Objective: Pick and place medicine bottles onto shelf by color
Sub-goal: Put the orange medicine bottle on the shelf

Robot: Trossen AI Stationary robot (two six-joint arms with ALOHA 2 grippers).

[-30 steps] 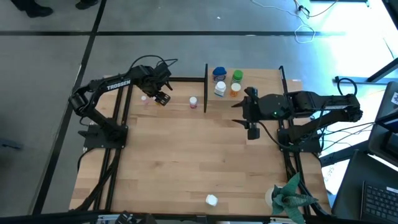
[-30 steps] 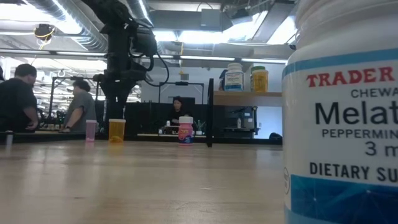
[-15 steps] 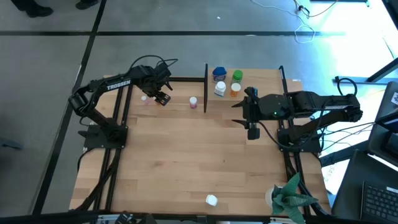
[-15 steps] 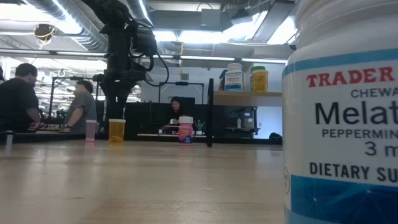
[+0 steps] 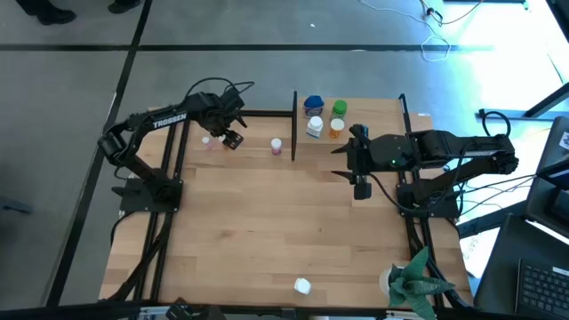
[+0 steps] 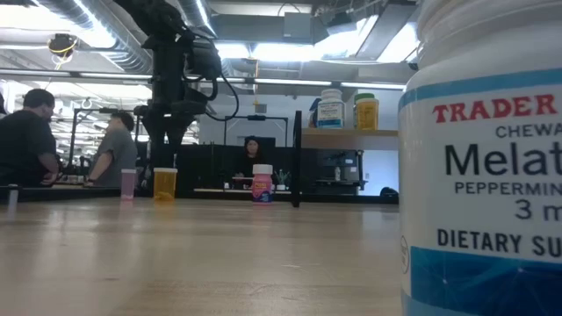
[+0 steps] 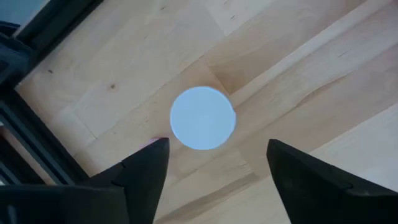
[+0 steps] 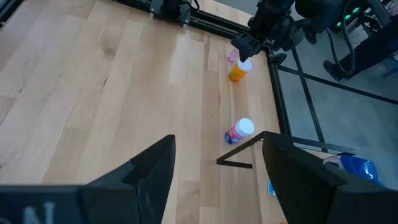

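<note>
An orange bottle [image 6: 165, 183] with a white cap [image 7: 203, 118] stands upright on the table near the far left. My left gripper [image 7: 214, 163] points down right above it, open, a finger to either side of the cap and clear of it. In the high view my left gripper [image 5: 233, 139] hides this bottle. A small pink bottle [image 5: 206, 142] stands just left of it. A pink bottle with a white cap [image 5: 276, 145] stands by the shelf's left upright. The shelf [image 5: 373, 111] carries blue [image 5: 313, 105], green [image 5: 339, 108], white [image 5: 315, 127] and orange [image 5: 335, 127] bottles. My right gripper [image 5: 360, 188] hangs open in front of the shelf.
A white bottle [image 5: 302, 285] stands at the near edge, right in front of the low camera [image 6: 483, 175]. A green plant [image 5: 413, 280] sits at the near right corner. Black frame rails [image 5: 169, 178] run along the table's sides. People sit beyond the far edge [image 6: 26, 132].
My left gripper has opened a little wider above the orange bottle, staying in place. The bottle stands where it was.
</note>
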